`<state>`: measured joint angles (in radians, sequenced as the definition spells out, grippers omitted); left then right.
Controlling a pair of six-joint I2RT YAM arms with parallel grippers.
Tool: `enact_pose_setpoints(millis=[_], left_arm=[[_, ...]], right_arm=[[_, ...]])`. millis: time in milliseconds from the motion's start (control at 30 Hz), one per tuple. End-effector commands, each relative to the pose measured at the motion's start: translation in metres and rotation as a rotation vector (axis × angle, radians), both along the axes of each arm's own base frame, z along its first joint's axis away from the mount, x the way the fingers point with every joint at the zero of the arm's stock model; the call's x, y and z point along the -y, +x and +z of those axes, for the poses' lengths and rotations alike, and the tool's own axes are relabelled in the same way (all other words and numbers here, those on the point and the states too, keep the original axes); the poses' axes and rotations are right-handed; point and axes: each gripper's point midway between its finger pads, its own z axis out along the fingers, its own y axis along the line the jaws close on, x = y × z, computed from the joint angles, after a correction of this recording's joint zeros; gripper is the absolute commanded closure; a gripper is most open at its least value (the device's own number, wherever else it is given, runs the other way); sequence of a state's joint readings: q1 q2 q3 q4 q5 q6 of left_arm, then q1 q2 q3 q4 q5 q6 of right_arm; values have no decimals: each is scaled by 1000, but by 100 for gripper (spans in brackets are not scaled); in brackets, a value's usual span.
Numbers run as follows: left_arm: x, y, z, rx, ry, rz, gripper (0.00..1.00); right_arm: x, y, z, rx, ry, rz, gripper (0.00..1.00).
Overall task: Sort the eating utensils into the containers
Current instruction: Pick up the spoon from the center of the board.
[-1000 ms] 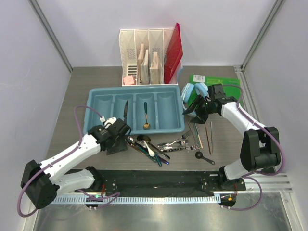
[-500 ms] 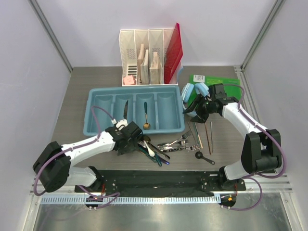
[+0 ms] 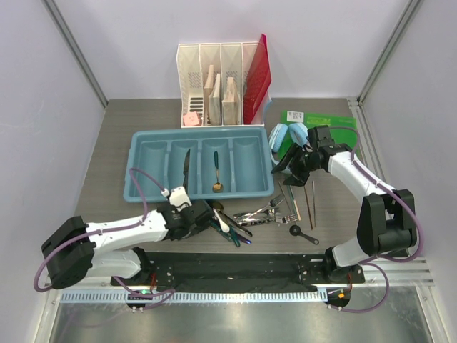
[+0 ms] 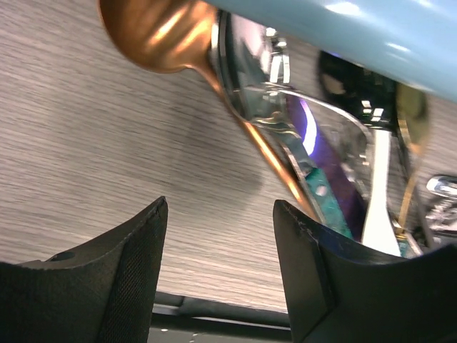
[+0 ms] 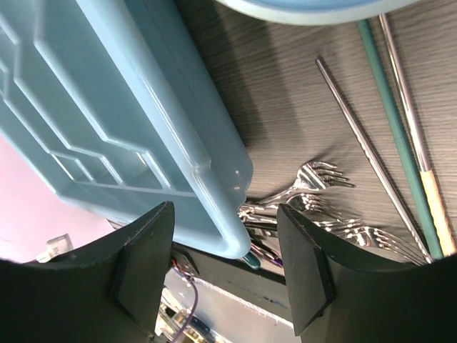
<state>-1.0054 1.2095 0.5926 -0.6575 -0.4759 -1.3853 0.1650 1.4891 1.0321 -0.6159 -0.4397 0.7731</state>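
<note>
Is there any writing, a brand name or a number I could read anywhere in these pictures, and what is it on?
Nothing can be read in any view.
Green packet: it carries a white label, too small to read.
White file organizer: no lettering shows.
Light blue tray and utensils: no marks show.

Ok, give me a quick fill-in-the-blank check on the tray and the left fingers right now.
The light blue tray has ___ long compartments.
A dark knife lies in the ___ compartment from the left.
A gold-bowled spoon lies in the ___ compartment from the left.
The left gripper has its fingers ___, with nothing between them.
Missing words: four; second; third; open.
</note>
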Motion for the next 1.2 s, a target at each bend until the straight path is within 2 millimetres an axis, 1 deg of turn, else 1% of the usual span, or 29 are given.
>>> enact_pose_setpoints(millis=[0, 100, 367, 700, 867, 1000, 1033, 1100, 1167], left_arm=[[5, 22, 18, 149, -33, 86, 39], [1, 25, 13, 154, 7, 103, 38], [1, 34, 10, 179, 64, 110, 36], [5, 41, 13, 200, 83, 96, 34], [7, 41, 3, 164, 137, 72, 35], [15, 37, -11, 93, 183, 44, 34], [13, 35, -17, 71, 209, 38, 34], [14, 33, -19, 54, 219, 30, 36], [9, 30, -17, 46, 229, 34, 38]], right_arm=[[-4, 0, 9, 21, -6, 36, 35], [-4, -1, 9, 19, -10, 42, 35], [-4, -3, 7, 13, -10, 52, 36], [-5, -2, 7, 13, -7, 55, 35], [-4, -3, 5, 8, -9, 54, 36], [-5, -4, 2, -4, -7, 57, 36], [-5, -4, 3, -2, -5, 57, 36], [-5, -4, 3, 0, -8, 56, 35], [-5, -4, 2, -3, -8, 56, 35]])
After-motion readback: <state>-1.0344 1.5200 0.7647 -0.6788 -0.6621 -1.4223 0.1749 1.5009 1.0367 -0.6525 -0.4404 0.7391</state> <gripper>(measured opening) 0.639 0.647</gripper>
